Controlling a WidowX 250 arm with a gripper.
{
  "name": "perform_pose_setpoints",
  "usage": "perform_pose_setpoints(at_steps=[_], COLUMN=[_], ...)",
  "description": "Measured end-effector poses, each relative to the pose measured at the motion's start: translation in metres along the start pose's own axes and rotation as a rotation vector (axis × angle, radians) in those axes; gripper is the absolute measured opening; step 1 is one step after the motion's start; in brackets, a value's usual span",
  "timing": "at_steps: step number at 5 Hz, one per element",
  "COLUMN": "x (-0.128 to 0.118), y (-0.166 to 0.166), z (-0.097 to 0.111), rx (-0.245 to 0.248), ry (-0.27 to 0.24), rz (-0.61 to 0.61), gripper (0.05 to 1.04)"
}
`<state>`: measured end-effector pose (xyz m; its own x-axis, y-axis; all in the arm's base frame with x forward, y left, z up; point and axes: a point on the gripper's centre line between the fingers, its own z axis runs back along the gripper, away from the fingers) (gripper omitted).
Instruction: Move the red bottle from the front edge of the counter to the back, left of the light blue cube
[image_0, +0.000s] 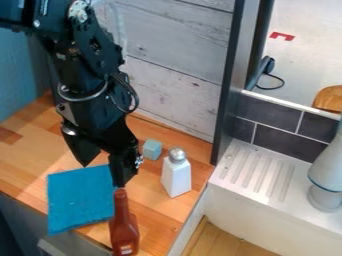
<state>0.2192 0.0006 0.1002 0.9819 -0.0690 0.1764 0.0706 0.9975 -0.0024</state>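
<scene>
With its two fingers spread well apart and nothing visible between them, the end effector (102, 175) hangs over the blue cloth (80, 202) on the counter (155, 227). One fingertip is right by the neck of the brown bottle (124, 232) — whether they touch, I cannot tell. The bottle is at the near edge, its long axis running up the view, neck toward the arm, base toward the camera. Counted: one bottle, one cloth, one white shaker (176, 176), upright, and one pale blue block (152, 149) behind it.
</scene>
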Motion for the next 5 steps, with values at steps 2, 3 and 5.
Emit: perform_pose_setpoints(at_steps=[2,3,5], x=[-0.01,-0.011,-0.009], y=[0.001,0.001,-0.008], z=[-0.01,-0.012,-0.02], rx=[0.007,0.011,-0.012], ry=[0.032,0.027,0.033], rz=[-0.005,-0.005,-0.025], gripper=[1.009,1.009,1.009])
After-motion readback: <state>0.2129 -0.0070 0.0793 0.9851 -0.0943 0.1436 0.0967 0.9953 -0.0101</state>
